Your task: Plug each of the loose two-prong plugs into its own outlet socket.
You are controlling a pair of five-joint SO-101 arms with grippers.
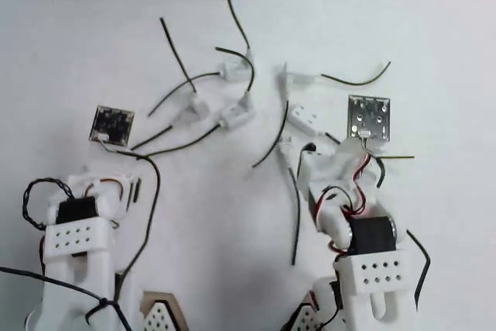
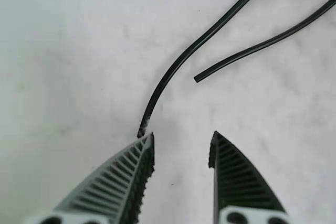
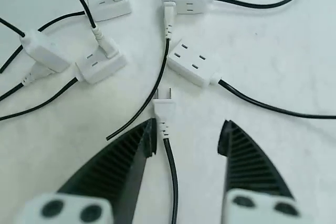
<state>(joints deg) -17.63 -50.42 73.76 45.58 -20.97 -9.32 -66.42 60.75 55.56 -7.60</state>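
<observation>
On the white worktop, your left arm sits well apart from the action, the left gripper spread open over bare surface, a loose black cord end just beyond it. Your right arm has the work: the right gripper is also open, holding nothing. Just ahead lies a white rectangular outlet socket, its slots facing up and free. The small white two-prong plug lies on the worktop between the right gripper's fingers, hard against one of them, prongs pointing away. Shift sideways until the plug sits centred, then close on its moulded body, not the cord. The light socket will likely slide, so press in squarely.
</observation>
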